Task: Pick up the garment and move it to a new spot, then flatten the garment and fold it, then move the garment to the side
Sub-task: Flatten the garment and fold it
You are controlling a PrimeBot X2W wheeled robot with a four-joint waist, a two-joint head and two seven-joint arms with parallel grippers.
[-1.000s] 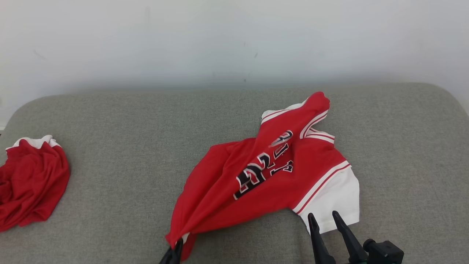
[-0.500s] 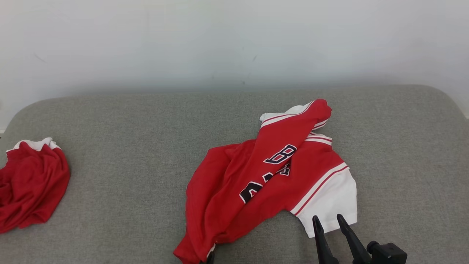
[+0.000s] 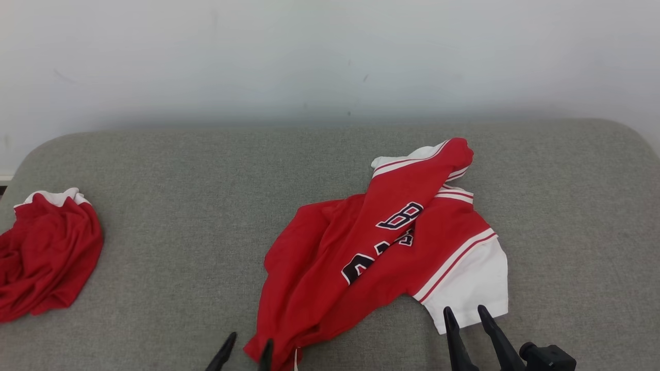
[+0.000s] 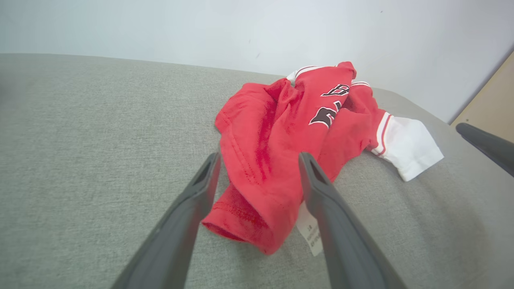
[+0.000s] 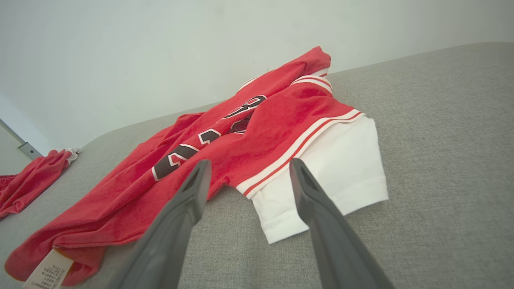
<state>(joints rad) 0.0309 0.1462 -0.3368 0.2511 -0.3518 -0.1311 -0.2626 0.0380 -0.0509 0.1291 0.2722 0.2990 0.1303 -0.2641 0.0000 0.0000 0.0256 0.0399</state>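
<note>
Now you see the left gripper (image 4: 259,154) spread around the near hem (image 4: 241,224) of the red garment (image 3: 371,247) on the grey cushion (image 3: 180,232), perhaps touching it, the right gripper (image 3: 464,309) parted beside its white sleeve (image 3: 472,286).

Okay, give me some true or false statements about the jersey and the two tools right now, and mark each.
1. The left tool is open, the jersey's near end between its fingers. True.
2. The jersey is folded flat. False: it lies crumpled on the cushion.
3. The right tool grips the white sleeve. False: it is open, holding nothing.
4. A second red cloth lies on the cushion at the robot's left. True.
5. A white label shows at the jersey's near end. True.
</note>
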